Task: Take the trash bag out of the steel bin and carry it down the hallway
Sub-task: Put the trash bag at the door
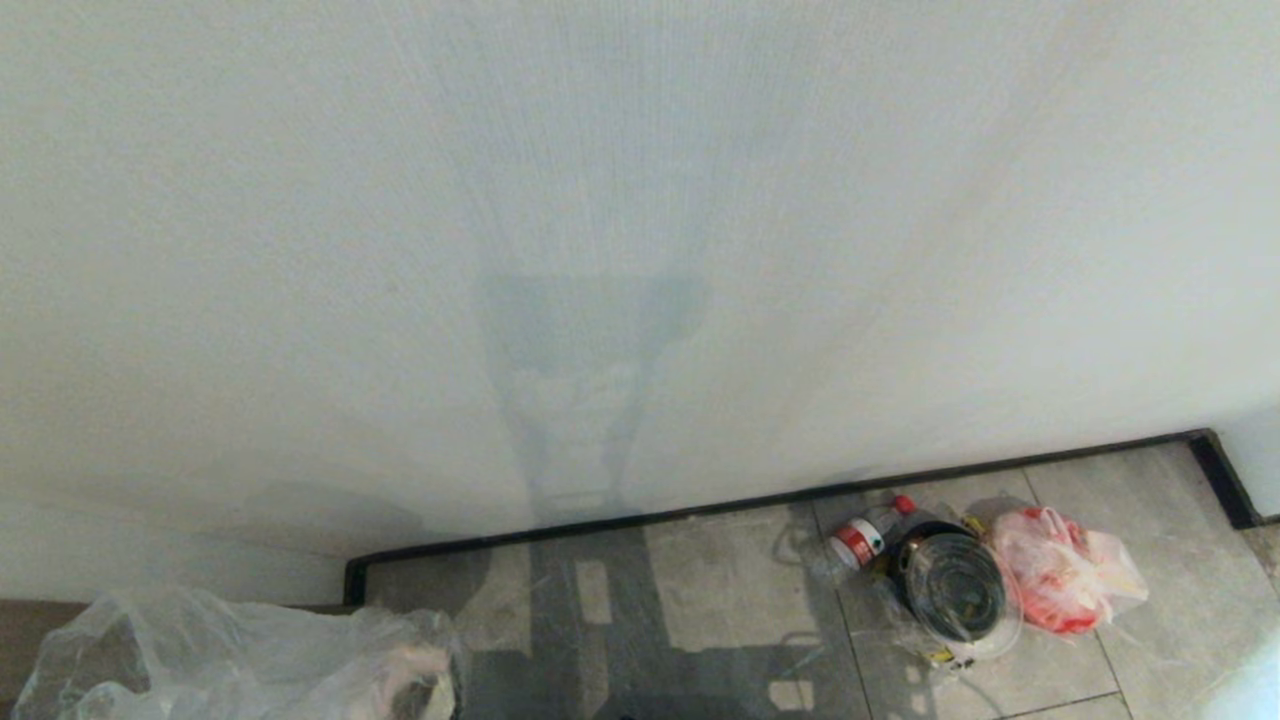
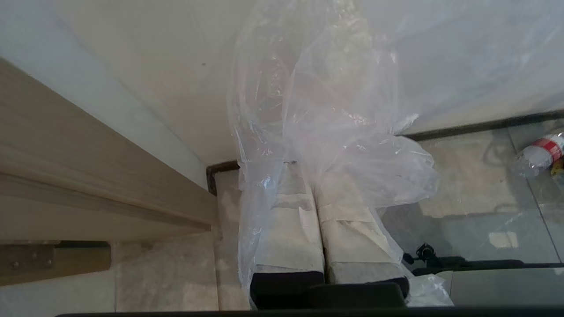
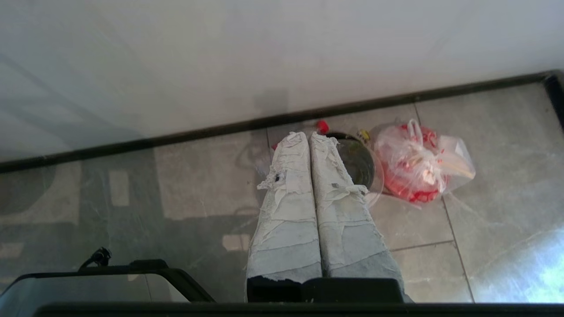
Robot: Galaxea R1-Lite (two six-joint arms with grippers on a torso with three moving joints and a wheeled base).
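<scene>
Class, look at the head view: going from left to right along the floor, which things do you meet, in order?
trash bag → plastic bottle with a red label → steel bin → pink-red plastic bag

The trash bag (image 1: 240, 655) runs off the head view's lower edge beside the wooden panel (image 1: 40, 630), veiling the left gripper (image 2: 315, 185) — its taped fingers (image 2: 291, 237) show only through plastic. Past the bag, the steel bin (image 3: 359, 160) is half hidden behind the right gripper (image 3: 309, 137) in the right wrist view (contents unreadable).
</scene>
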